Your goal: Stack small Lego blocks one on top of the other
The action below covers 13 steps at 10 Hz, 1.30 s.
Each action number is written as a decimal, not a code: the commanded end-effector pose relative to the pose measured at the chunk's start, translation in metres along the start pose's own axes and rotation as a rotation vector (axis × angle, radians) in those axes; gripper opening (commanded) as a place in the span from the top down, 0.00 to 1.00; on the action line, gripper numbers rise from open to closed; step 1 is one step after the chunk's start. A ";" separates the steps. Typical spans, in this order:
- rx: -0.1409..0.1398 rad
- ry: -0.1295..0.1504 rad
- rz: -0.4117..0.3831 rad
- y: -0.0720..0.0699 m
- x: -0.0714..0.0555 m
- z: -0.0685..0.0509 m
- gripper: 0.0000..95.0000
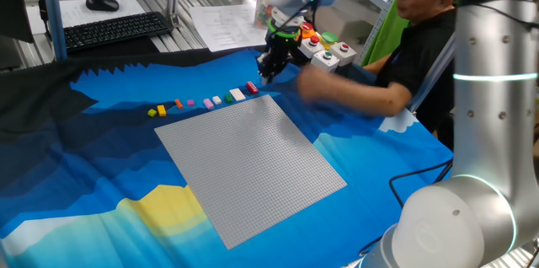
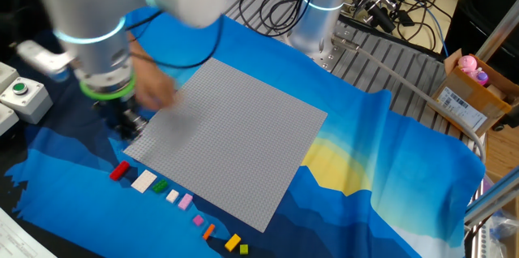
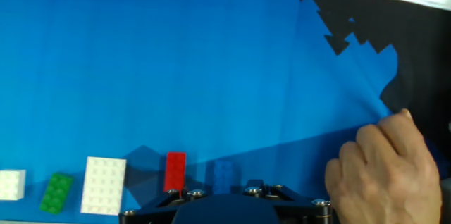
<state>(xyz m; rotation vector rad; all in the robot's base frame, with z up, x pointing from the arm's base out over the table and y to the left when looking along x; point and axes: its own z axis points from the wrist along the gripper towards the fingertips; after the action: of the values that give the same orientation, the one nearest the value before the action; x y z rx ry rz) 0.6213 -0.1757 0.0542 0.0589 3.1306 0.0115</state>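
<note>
A row of small Lego blocks lies on the blue cloth along one edge of the grey baseplate (image 1: 253, 163): red (image 1: 252, 88), white (image 1: 238, 94), green (image 1: 229, 97), then white, pink, orange and yellow (image 1: 157, 111). The other fixed view shows the same row from red (image 2: 120, 170) to yellow (image 2: 233, 242). In the hand view a red block (image 3: 175, 171) and a blue block (image 3: 224, 171) lie just ahead of my gripper (image 3: 224, 197), with white (image 3: 103, 185) and green (image 3: 56, 192) to the left. My gripper (image 1: 268, 77) hovers low beside the row's red end. Its fingertips are in view.
A person's hand (image 3: 384, 171) moves over the cloth close to the right of my gripper; his arm (image 1: 354, 91) reaches in from the far side. A button box (image 1: 324, 49) and a keyboard (image 1: 114, 30) stand behind the cloth. The same button box (image 2: 20, 96) shows at the left of the other fixed view.
</note>
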 end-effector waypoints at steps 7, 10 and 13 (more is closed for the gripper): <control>0.003 0.055 0.153 0.062 0.041 -0.007 1.00; 0.002 0.046 0.179 0.076 0.049 0.008 1.00; 0.014 0.043 0.126 0.084 0.054 0.019 1.00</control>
<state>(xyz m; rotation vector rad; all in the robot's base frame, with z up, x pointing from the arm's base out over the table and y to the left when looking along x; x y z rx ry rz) 0.5715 -0.0904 0.0361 0.2864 3.1651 -0.0022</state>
